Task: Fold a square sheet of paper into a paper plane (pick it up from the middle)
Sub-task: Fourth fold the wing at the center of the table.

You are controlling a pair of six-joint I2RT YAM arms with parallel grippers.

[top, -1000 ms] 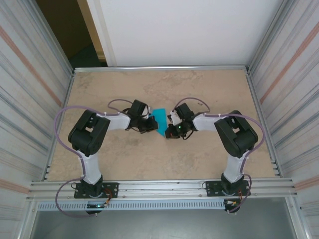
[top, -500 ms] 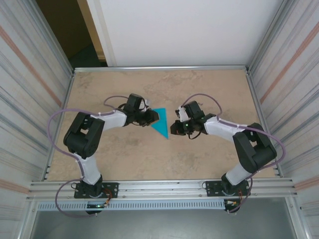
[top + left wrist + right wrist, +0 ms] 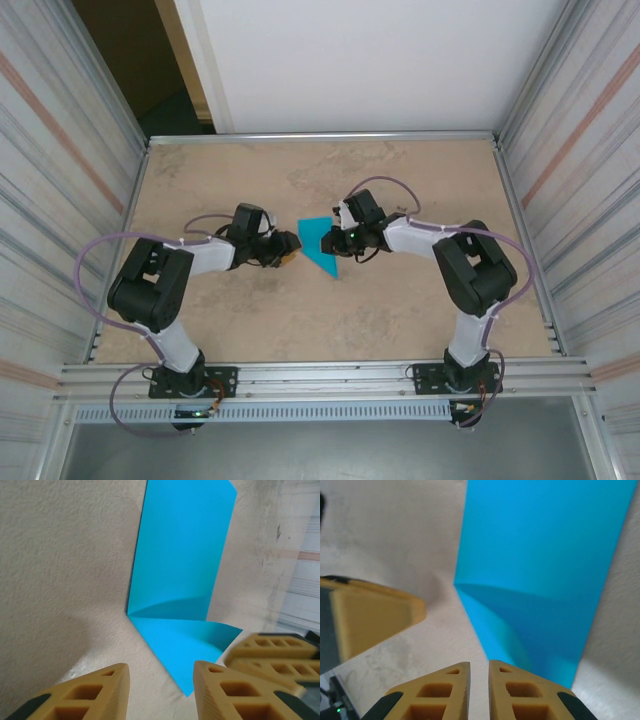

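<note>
Lying creased on mottled beige table [image 3: 250, 180], turquoise paper [image 3: 322, 243], seemingly kite-shaped.

The right gripper [image 3: 479, 666] sits at 6 o'clock, its two tan fingers a narrow slit apart with nothing between them. The blue paper [image 3: 545, 565] fills the view from 12 to 4 o'clock on the beige table [image 3: 395, 535], with a curved fold casting a darker band across its lower part. Another tan finger [image 3: 375, 620] juts in at 9 o'clock.
</note>
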